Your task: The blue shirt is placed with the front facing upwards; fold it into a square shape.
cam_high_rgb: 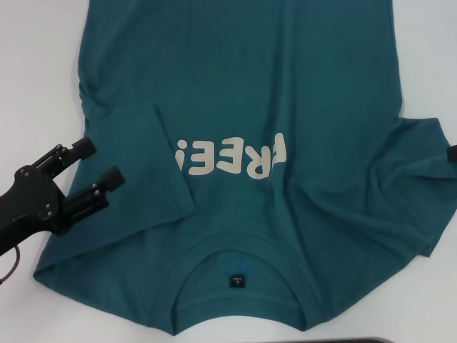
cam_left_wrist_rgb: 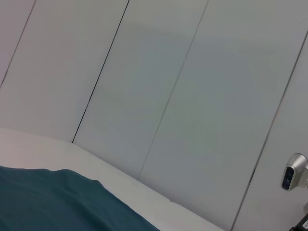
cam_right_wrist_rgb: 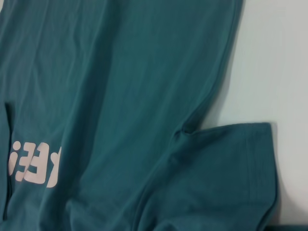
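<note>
The blue shirt [cam_high_rgb: 264,93] lies front up on the white table [cam_high_rgb: 36,78], its collar [cam_high_rgb: 243,250] and small dark neck label [cam_high_rgb: 237,280] nearest me. The off-white "FREE!" lettering [cam_high_rgb: 235,157] reads upside down. The sleeve on my left is folded inward over the chest [cam_high_rgb: 153,179]. The other sleeve [cam_high_rgb: 421,171] lies rumpled out to the side, and it also shows in the right wrist view [cam_right_wrist_rgb: 226,168]. My left gripper [cam_high_rgb: 98,163] is open and empty beside the shirt's left edge. Only a black tip of my right gripper [cam_high_rgb: 452,152] shows at the right edge.
The left wrist view shows a panelled wall [cam_left_wrist_rgb: 183,96], the table's far edge [cam_left_wrist_rgb: 120,173], a corner of the shirt [cam_left_wrist_rgb: 57,202] and a small silver fitting [cam_left_wrist_rgb: 293,171]. A dark strip [cam_high_rgb: 385,340] runs along the near edge of the head view.
</note>
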`<state>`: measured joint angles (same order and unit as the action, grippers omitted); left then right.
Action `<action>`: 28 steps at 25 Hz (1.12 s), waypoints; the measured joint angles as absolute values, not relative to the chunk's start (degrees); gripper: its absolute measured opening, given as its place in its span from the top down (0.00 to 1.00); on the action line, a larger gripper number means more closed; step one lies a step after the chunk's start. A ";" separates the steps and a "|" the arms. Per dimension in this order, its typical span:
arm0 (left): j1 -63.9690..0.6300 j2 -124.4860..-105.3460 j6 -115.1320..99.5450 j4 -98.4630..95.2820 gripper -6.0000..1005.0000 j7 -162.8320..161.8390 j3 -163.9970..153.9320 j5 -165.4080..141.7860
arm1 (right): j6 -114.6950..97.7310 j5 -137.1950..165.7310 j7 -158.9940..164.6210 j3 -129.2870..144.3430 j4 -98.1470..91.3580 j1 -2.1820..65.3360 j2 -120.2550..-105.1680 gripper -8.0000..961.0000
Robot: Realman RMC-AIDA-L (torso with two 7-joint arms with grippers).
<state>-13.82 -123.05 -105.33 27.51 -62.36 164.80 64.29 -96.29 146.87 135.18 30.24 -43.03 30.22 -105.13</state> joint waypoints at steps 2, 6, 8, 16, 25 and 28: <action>-13.81 -123.05 -105.29 27.51 0.16 -62.36 164.79 64.29 | -96.20 146.87 135.24 30.39 -42.60 30.32 -105.20 0.10; -13.80 -123.05 -105.29 27.51 0.16 -62.36 164.79 64.29 | -95.67 146.87 135.26 30.87 -41.31 30.60 -105.21 0.10; -13.80 -123.05 -105.29 27.51 0.16 -62.37 164.79 64.29 | -95.21 146.88 135.26 31.42 -40.91 30.71 -105.21 0.10; -13.71 -123.05 -105.29 27.51 0.16 -62.39 164.79 64.28 | -93.70 146.56 134.73 32.02 -40.08 31.46 -105.49 0.11; -13.73 -123.05 -105.35 27.51 0.16 -62.47 164.79 64.24 | -93.41 146.26 133.43 31.91 -39.42 32.78 -106.30 0.11; -13.88 -123.05 -105.35 27.51 0.16 -62.50 164.79 64.24 | -93.34 146.25 133.23 31.91 -39.40 32.98 -106.55 0.11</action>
<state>-13.88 -123.05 -105.35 27.51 -62.50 164.79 64.24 -93.34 146.25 133.23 31.91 -39.40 32.98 -106.55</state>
